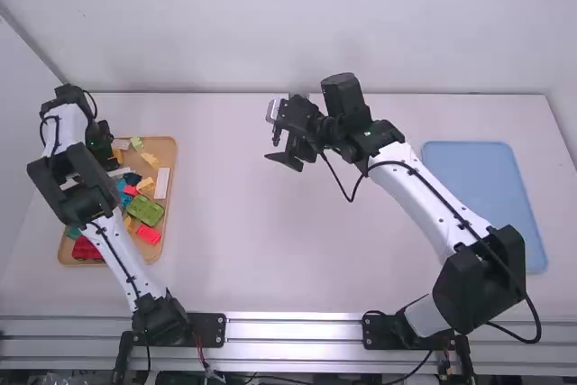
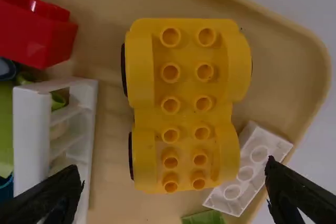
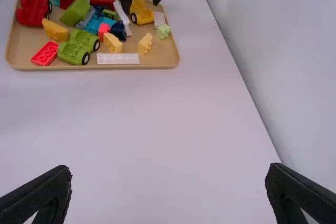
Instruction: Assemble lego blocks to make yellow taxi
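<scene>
My left gripper is over the far end of the tray. In the left wrist view my left gripper is open above a yellow wheeled base, studs up, with nothing between its fingers. The right wrist view shows that yellow base below the left gripper, near a tray corner. Other yellow blocks lie among the tray's parts. High over the middle of the table, my right gripper stands open and empty; its wrist view shows the gripper facing the table.
The tray also holds a green wheeled base, a red one and a long white brick. A white brick lies close beside the yellow base. At the table's right is a blue tray.
</scene>
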Available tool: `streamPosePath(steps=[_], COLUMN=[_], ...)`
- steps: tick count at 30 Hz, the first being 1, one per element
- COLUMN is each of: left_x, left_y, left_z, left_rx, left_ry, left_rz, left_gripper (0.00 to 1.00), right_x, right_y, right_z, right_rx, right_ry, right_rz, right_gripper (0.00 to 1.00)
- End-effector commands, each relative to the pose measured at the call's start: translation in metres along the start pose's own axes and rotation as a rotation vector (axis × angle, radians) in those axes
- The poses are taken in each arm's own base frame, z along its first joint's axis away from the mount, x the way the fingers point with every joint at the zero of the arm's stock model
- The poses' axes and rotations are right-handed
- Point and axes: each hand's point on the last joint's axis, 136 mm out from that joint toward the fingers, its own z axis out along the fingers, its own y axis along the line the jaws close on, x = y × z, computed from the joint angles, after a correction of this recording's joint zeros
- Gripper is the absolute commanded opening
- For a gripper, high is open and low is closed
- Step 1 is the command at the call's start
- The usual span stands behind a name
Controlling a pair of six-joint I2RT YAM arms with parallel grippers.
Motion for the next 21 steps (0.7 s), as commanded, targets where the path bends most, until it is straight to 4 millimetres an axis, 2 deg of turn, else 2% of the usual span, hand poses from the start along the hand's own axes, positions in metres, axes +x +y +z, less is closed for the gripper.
streamPosePath(steps=[1,6,10,12,17,21], left_x=[0.000,0.002,0.000,0.000,0.008,0.008], left_y=[0.012,0.016,0.018,0.025,0.048,0.047], left_z=[0.011,0.017,0.017,0.017,0.013,0.013], left_rx=[-0.046,-0.056,-0.061,-0.092,-0.186,-0.182], left_ry=[-0.017,-0.010,-0.012,-0.006,0.040,0.035], left_rz=[0.013,0.009,0.011,0.013,0.008,0.011], left_gripper=[0.98,1.00,0.97,0.93,0.94,0.98], right_x=[-0.004,-0.002,0.000,0.000,0.000,0.000], right_y=[-0.006,-0.007,-0.007,-0.006,-0.007,-0.006], right_z=[0.000,0.004,0.005,0.005,0.005,0.005], right_rx=[0.003,0.000,-0.002,-0.002,-0.002,-0.003], right_ry=[-0.008,-0.005,-0.003,-0.003,-0.003,-0.002], right_rz=[0.004,-0.005,-0.004,-0.002,-0.004,-0.002], right_gripper=[0.99,0.98,0.99,0.99,0.99,0.99])
